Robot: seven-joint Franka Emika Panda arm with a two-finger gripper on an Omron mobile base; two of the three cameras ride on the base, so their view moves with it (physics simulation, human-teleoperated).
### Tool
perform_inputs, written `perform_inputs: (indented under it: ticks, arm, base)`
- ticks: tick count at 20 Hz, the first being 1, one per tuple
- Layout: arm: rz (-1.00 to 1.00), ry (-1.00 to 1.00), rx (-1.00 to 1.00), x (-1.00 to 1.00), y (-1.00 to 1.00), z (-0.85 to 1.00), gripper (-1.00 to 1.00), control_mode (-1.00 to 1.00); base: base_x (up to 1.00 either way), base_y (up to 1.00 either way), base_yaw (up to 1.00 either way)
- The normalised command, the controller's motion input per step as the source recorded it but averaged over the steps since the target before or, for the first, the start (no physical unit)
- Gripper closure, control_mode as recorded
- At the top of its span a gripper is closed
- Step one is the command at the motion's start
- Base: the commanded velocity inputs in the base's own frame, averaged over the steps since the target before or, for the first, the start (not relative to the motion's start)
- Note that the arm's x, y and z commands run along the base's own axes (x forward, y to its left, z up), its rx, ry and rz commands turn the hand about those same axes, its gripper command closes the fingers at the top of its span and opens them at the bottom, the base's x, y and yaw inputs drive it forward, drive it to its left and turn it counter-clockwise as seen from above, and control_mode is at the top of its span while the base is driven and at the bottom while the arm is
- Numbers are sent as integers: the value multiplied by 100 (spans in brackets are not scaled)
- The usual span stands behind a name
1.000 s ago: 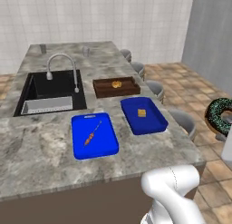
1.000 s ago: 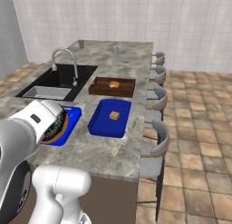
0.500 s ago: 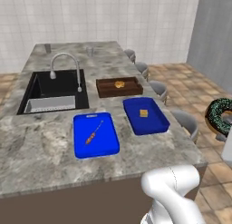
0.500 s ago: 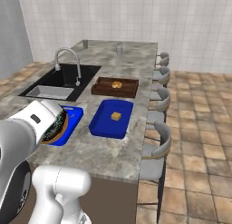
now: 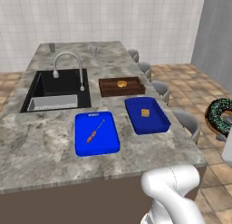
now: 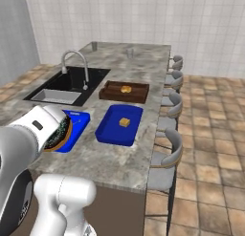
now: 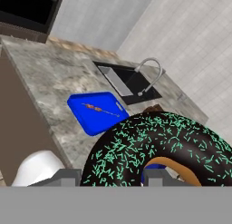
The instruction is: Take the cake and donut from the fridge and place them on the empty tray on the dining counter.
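My gripper (image 7: 113, 177) is shut on the donut (image 7: 167, 148), a dark-glazed ring with green specks that hides the fingertips. The donut (image 5: 219, 117) hangs at the right edge of the left base view, off the counter's side and above the floor. In the right base view the donut (image 6: 61, 133) sits behind my white arm. The cake (image 5: 145, 112) lies in the navy tray (image 5: 157, 124) on the dining counter (image 5: 41, 146). The right base view shows the cake (image 6: 124, 122) in the tray (image 6: 106, 133) too. The fridge is out of view.
A bright blue board (image 5: 96, 133) with a small skewer lies left of the tray. Behind it stands a wooden tray (image 5: 121, 87) holding a golden bun. A black sink (image 5: 56, 89) with a steel tap (image 5: 68, 66) sits far left. Stools (image 5: 186, 121) line the counter's right side.
The whole picture has shifted slightly, so the base has moved a little along the counter. The donut stays in my grip in the same place relative to the cameras.
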Motion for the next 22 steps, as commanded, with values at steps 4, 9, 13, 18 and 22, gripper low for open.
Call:
perform_inputs:
  ticks: [4,9,13,18,22]
  arm:
    - [0,0,0,0,0,0,100,100]
    - [0,2,0,11,0,0,100,-100]
    - [0,11,0,94,0,0,100,-100]
    - [0,6,0,100,0,-5,100,-100]
    - [0,4,0,97,0,-4,100,-100]
  base:
    - [41,2,7]
    - [9,0,0]
    - [0,0,0]
    - [0,0,0]
    - [0,0,0]
